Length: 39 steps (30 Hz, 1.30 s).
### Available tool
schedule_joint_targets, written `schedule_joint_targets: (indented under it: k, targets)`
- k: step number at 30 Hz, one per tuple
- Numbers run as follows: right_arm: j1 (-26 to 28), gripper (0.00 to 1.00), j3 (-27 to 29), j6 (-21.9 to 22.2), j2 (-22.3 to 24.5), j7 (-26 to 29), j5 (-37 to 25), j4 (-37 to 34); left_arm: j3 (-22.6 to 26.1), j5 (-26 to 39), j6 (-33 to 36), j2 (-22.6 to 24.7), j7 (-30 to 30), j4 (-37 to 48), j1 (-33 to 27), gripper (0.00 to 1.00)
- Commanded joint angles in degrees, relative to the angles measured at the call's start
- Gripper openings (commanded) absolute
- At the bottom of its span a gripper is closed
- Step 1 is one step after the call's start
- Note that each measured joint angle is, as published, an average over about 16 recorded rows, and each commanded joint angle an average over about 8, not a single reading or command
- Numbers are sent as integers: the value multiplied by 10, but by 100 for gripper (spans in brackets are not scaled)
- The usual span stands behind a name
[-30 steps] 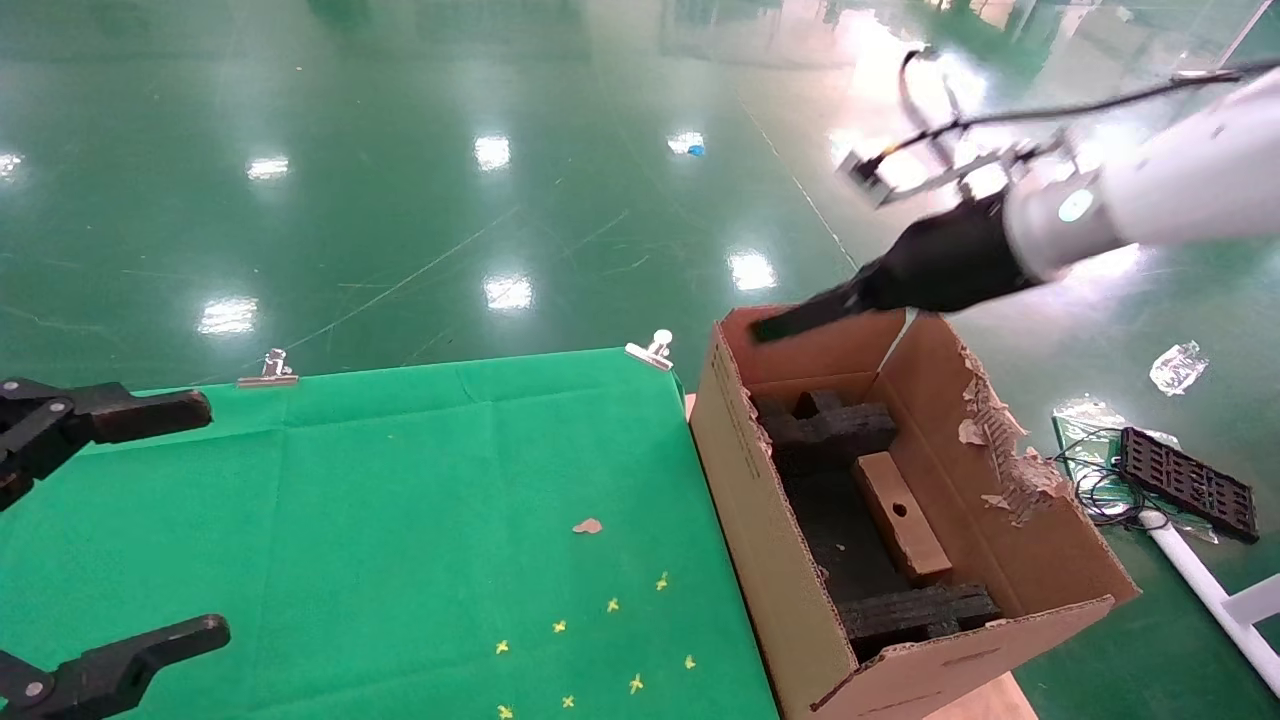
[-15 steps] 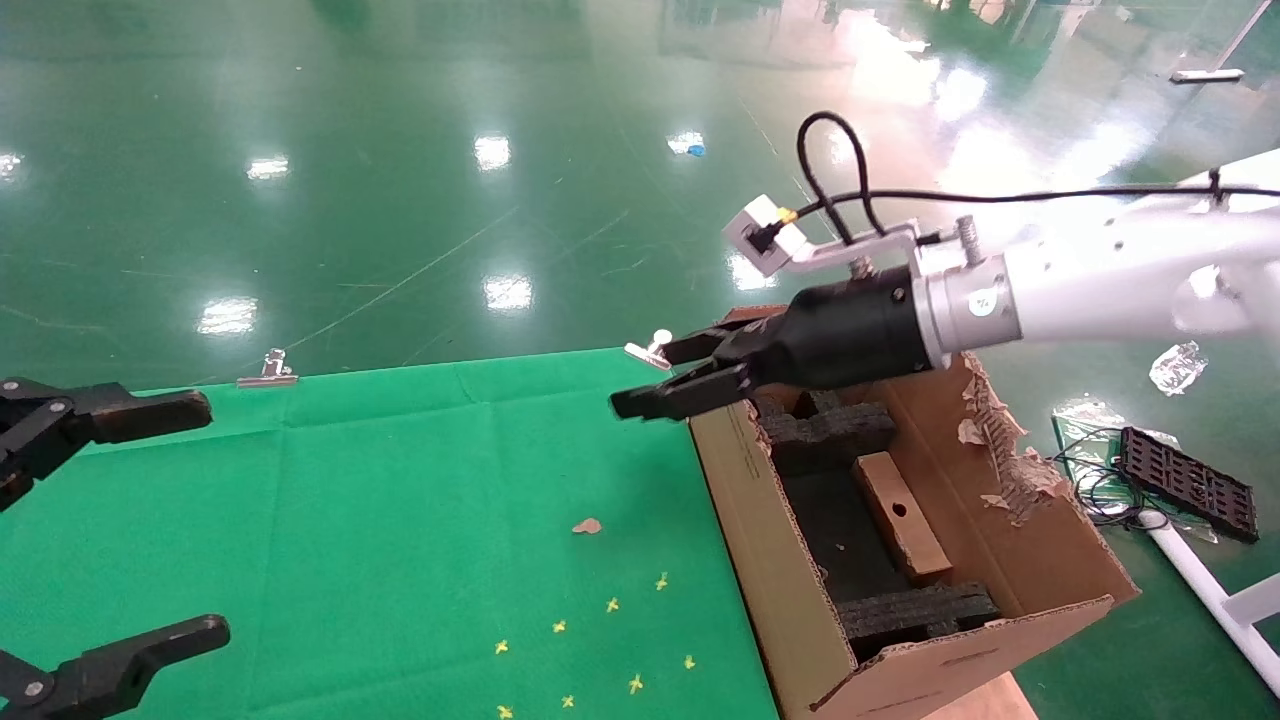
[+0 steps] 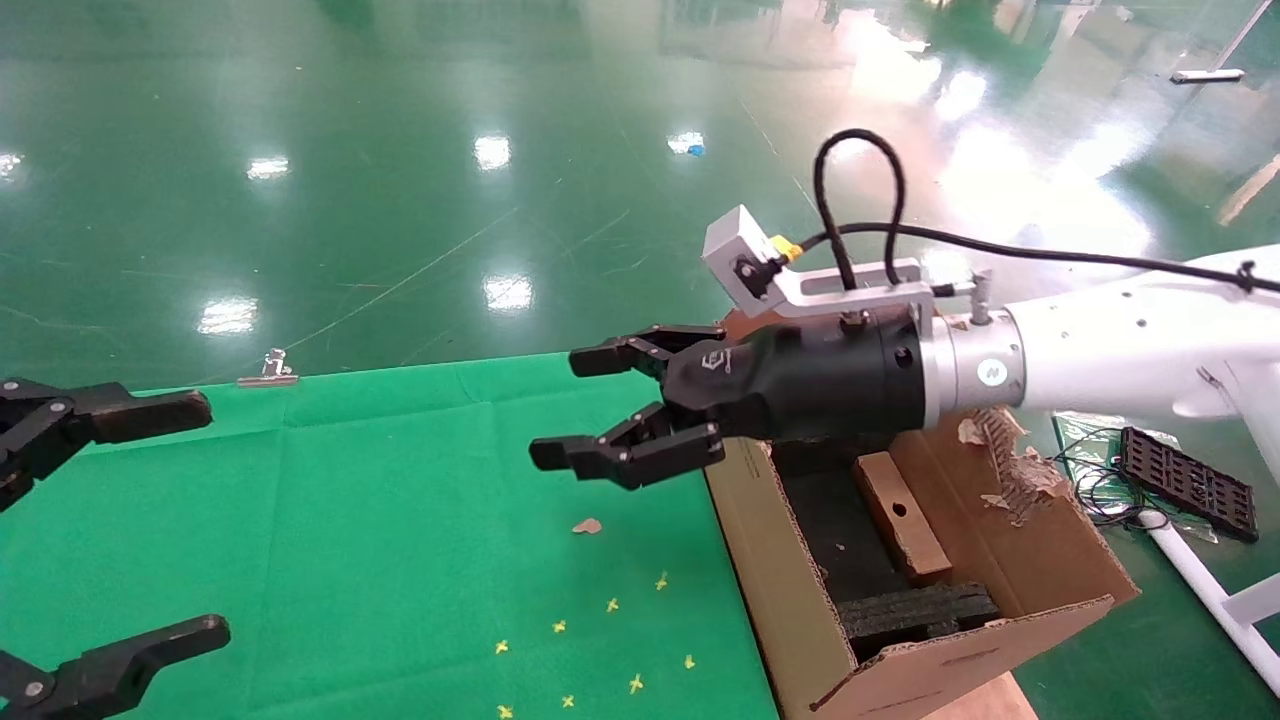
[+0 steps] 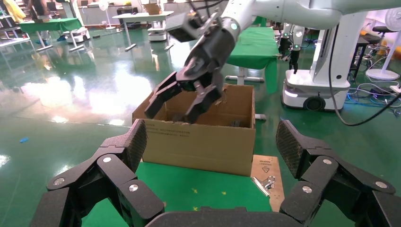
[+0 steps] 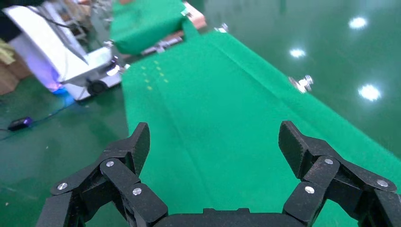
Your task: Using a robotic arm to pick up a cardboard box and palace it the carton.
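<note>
Head view: green cloth [image 3: 350,520] over glossy green floor [image 3: 400,150], right end effector [image 3: 585,405] wide, empty.

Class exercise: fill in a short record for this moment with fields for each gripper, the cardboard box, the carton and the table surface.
right gripper: open and holding nothing, above the green table cloth beside the carton's near-left wall
left gripper: open, holding nothing, at the table's left side, facing the carton
cardboard box: lying inside the carton, round hole facing up, between black foam blocks
carton: open-topped, ragged right flap, standing at the table's right edge
table surface: green cloth held by metal clips, small yellow marks near the carton
</note>
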Motion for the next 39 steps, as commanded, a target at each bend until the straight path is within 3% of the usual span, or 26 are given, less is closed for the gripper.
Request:
schedule_joint_targets:
  k: [1, 21, 39]
  targets:
    - [-21, 100, 25, -2, 5, -10, 9, 23, 0, 0, 0, 0, 0, 0, 0, 100]
    - [-218, 100, 255, -24, 55, -102, 91, 236, 1, 0, 0, 0, 0, 0, 0, 100]
    - [-217, 100, 254, -24, 55, -101, 91, 234, 1, -1, 0, 0, 0, 0, 0, 100]
